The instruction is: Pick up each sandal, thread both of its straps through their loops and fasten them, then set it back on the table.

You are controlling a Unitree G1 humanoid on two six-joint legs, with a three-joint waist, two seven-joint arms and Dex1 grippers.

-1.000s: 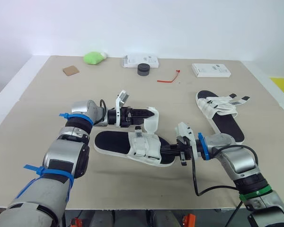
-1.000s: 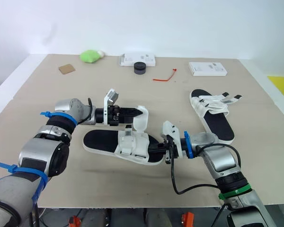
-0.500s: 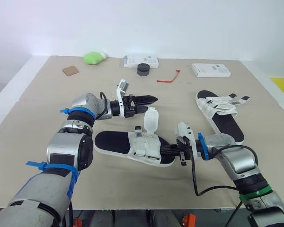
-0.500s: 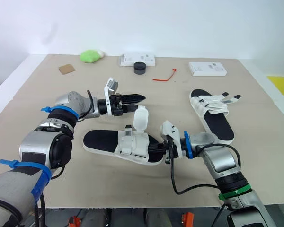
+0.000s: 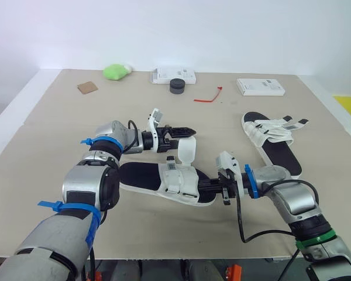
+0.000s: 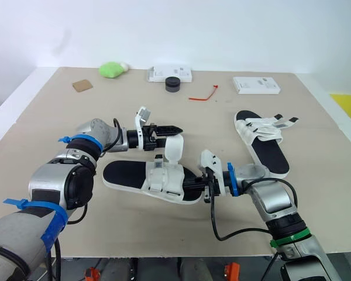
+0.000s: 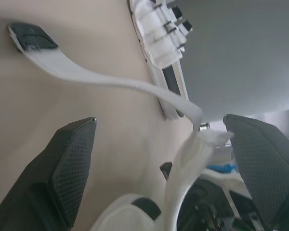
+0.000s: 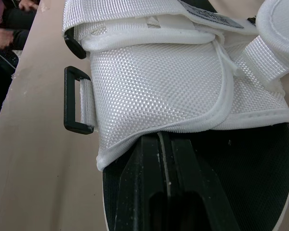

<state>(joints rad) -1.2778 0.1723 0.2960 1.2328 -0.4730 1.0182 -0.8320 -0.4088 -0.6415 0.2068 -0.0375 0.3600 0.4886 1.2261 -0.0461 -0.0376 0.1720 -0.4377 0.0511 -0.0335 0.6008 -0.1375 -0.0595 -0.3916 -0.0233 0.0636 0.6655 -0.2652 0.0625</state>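
A white sandal with a black insole (image 5: 141, 174) lies flat in front of me. Its front strap (image 5: 186, 152) stands upright and loose. My left gripper (image 5: 186, 131) hovers open just above the strap's tip, and the strap (image 7: 190, 163) rises between the spread fingers (image 7: 72, 163). My right gripper (image 5: 203, 184) is shut on the sandal's toe end, its fingers (image 8: 159, 163) pressed together on the insole in front of the loose front strap and its empty black loop (image 8: 77, 98). The second sandal (image 5: 276, 146) lies at the right with loose straps.
At the table's back are a black round cap (image 5: 176, 86), two white boxes (image 5: 174, 74) (image 5: 260, 86), a green object (image 5: 117, 71), a red tie (image 5: 209, 95) and a brown card (image 5: 87, 88). The table's near edge (image 5: 175, 256) runs close below the arms.
The left gripper stayed open and moved level toward the front strap's tip. The strap now stands upright. The right gripper has not moved.
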